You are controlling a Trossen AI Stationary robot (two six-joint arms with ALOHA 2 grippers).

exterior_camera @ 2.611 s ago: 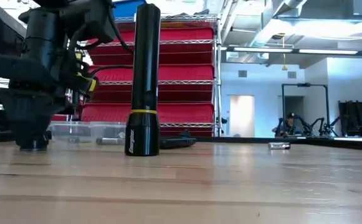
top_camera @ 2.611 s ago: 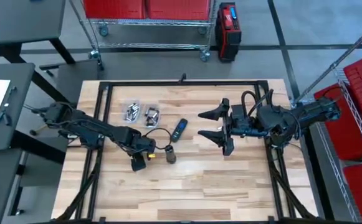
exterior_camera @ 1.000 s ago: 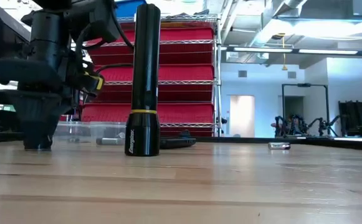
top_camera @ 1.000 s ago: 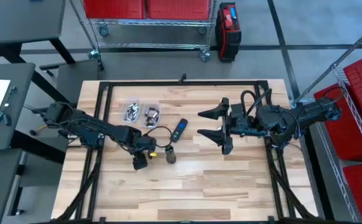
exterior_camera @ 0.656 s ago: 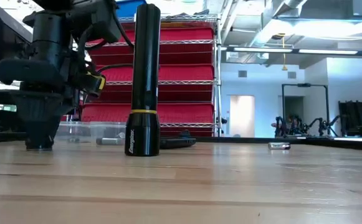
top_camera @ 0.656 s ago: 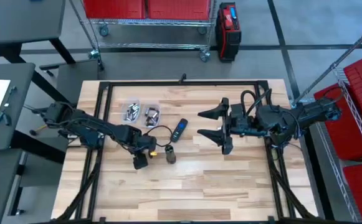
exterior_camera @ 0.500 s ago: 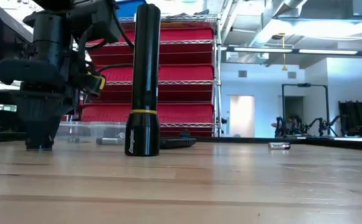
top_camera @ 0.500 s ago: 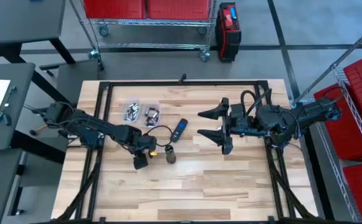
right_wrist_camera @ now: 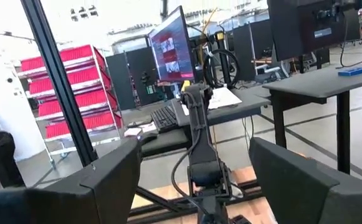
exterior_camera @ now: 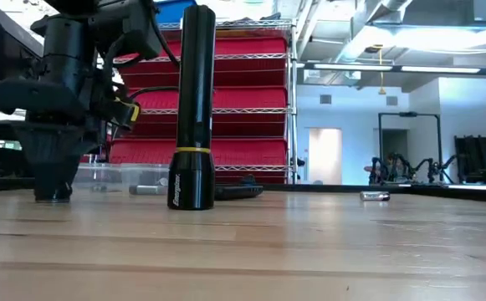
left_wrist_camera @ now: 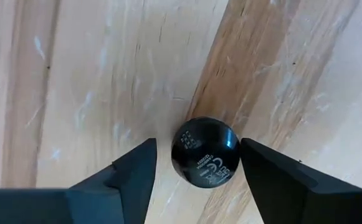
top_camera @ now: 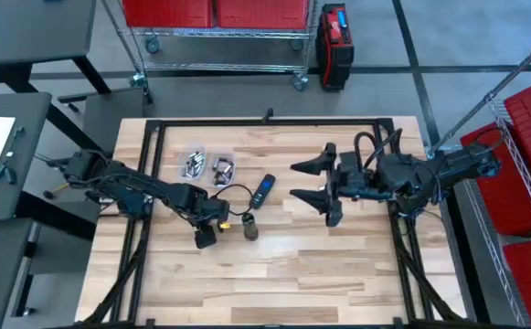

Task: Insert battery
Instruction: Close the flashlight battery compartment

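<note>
left gripper (left_wrist_camera: 196,165): low over the counter (top_camera: 338,265), jaws open astride a black cap (left_wrist_camera: 205,152), not touching it | flashlight (exterior_camera: 192,109): upright just beside it | batteries (top_camera: 193,164): in clear tray by far edge | right gripper (top_camera: 315,190): raised, jaws wide, empty

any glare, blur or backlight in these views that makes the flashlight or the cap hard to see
Low view: the bright room behind leaves the upright flashlight as a dark silhouette, though its yellow ring shows. Left wrist view: the round black cap is sharp between the left hand's open fingers, with soft sheen on the wood. High view: even light, but the flashlight looks tiny.
</note>
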